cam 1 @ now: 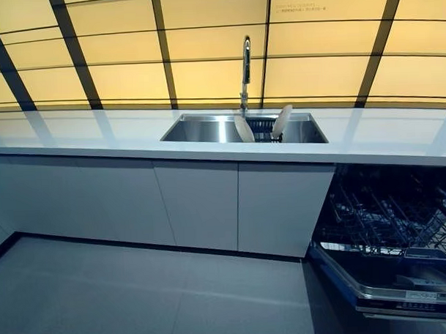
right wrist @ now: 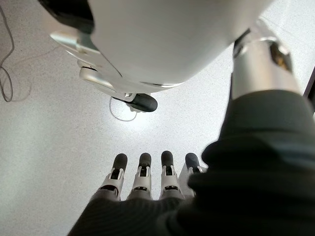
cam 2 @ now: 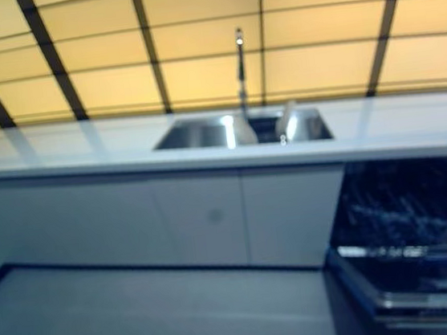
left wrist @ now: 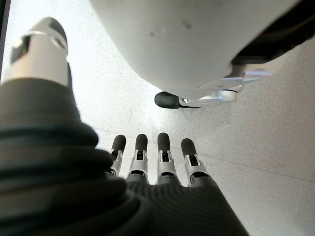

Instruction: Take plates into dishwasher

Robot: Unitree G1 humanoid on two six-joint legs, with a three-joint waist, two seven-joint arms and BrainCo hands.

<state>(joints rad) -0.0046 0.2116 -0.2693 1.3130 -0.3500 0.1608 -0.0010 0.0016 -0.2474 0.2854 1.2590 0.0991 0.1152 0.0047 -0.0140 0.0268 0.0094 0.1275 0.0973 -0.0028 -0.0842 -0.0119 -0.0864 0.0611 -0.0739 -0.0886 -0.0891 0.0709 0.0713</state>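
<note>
Grey floor (cam 1: 139, 294) spreads widest and closest before me, running up to the long bank of white cabinets (cam 1: 202, 204). Above those cabinets lies the pale countertop (cam 1: 75, 132), and behind it rises a wall of glowing yellow panels (cam 1: 124, 53) crossed by dark bars. To the right of the sink (cam 1: 200, 130), below the countertop, the dishwasher (cam 1: 390, 238) stands open, its dark wire rack (cam 1: 400, 212) pushed in behind the lowered door. That steel sink is set into the countertop, with a tall faucet (cam 1: 245, 71) just behind it. Inside the sink's right part sits a small dark rack (cam 1: 262, 127), and two white plates (cam 1: 244, 129) stand on edge in it, leaning apart from each other, one at each side of the rack. Neither of my hands is near the sink: my left hand (left wrist: 157, 162) hangs over the bare floor with fingers straight and relaxed, holding nothing, and my right hand (right wrist: 147, 177) hangs the same way, fingers loosely extended and empty.
</note>
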